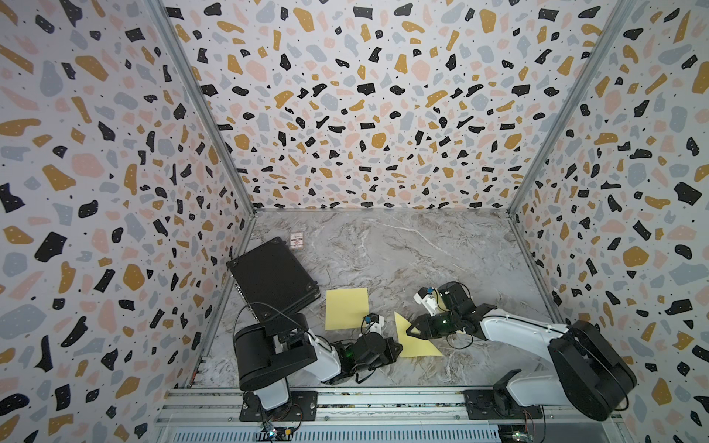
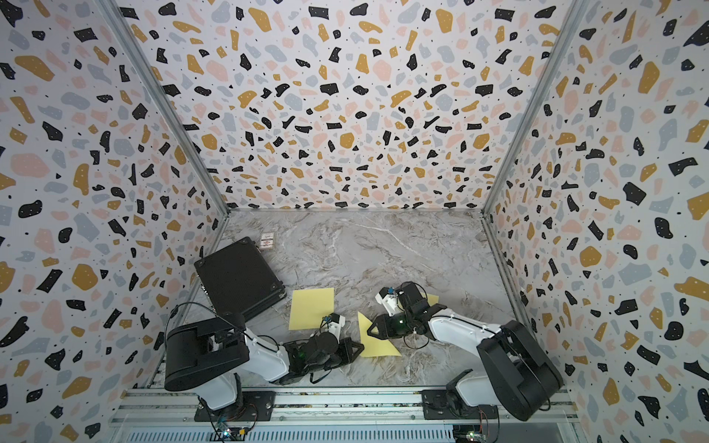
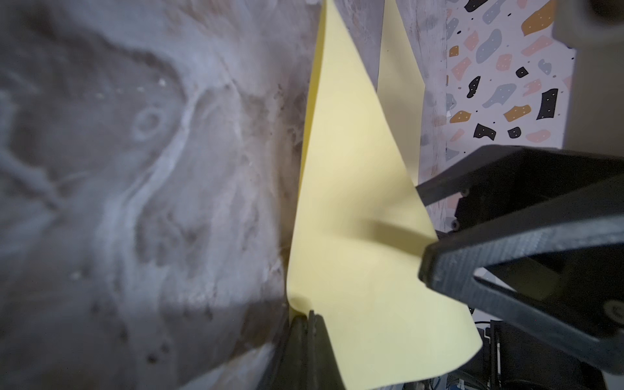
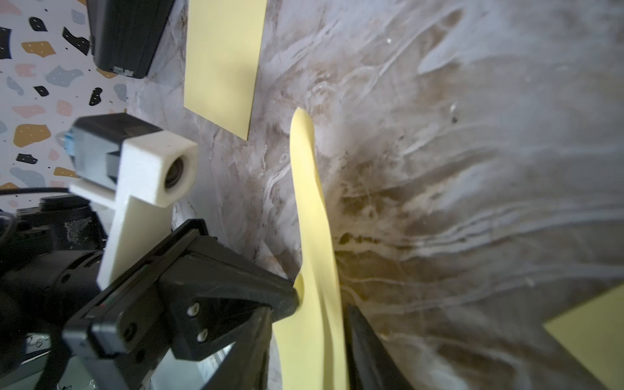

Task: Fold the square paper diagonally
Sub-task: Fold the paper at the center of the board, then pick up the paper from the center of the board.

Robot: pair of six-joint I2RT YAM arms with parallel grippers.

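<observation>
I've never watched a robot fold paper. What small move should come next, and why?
Probably the right tool should draw back off the folded paper. The sheet already makes a triangle, the right tool's jaws stand apart around the middle of the long edge, and the shut left tool pinches the paper's edge, holding it up off the table.

Both top views look down steeply from high above the front rail (image 1: pixel 383 401), facing the back wall; nearly the same frame, covering the whole marble table (image 1: pixel 422 249), both arms and three walls. Left wrist camera sits close and low over the table, looking along the folded yellow sheet (image 3: pixel 354 202) toward the right gripper (image 3: pixel 439 266). Right wrist camera is equally close, facing back at the same sheet (image 4: pixel 314 236) and the left gripper (image 4: pixel 290 293). Wrist views share sheet and table.
</observation>
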